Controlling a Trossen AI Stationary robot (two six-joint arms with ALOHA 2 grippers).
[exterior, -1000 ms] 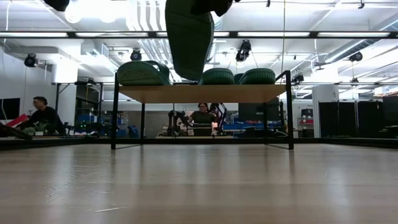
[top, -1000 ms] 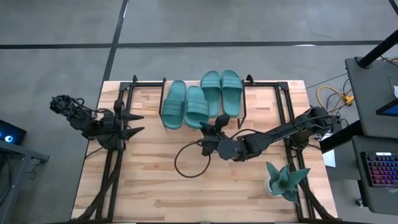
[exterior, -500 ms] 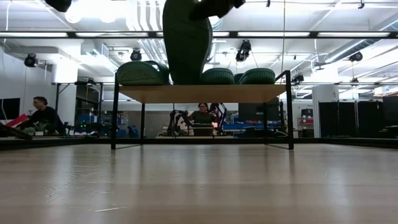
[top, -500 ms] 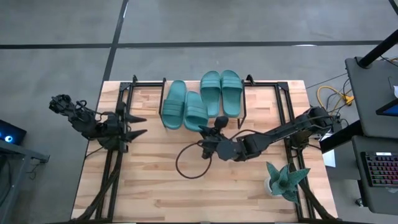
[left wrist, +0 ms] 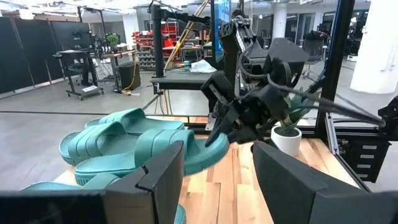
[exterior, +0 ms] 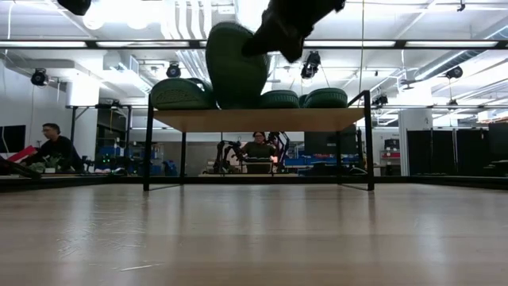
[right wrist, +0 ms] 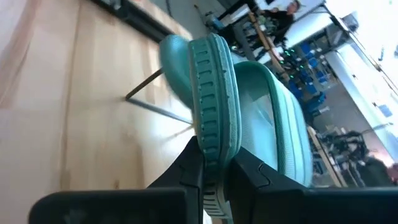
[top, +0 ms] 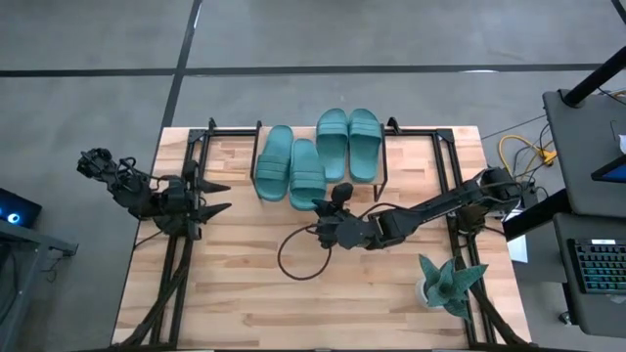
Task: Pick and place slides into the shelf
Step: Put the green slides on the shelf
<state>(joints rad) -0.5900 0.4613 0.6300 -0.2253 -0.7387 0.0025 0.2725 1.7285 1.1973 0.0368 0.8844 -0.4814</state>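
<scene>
Now your right hand (top: 331, 198), clamped on the fourth slide's (top: 306, 175) toe end, has lowered it flatter onto the shelf (exterior: 258, 119); release looks close.

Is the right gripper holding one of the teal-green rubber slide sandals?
Yes: in the right wrist view the right gripper has its dark fingers pinched on the ribbed sole edge of a teal-green rubber slide sandal.

Grey concrete floor (top: 293, 39) around the wooden table (top: 245, 303) — bright ceiling lights (exterior: 119, 12), a seated person (exterior: 54, 147) far behind.
</scene>
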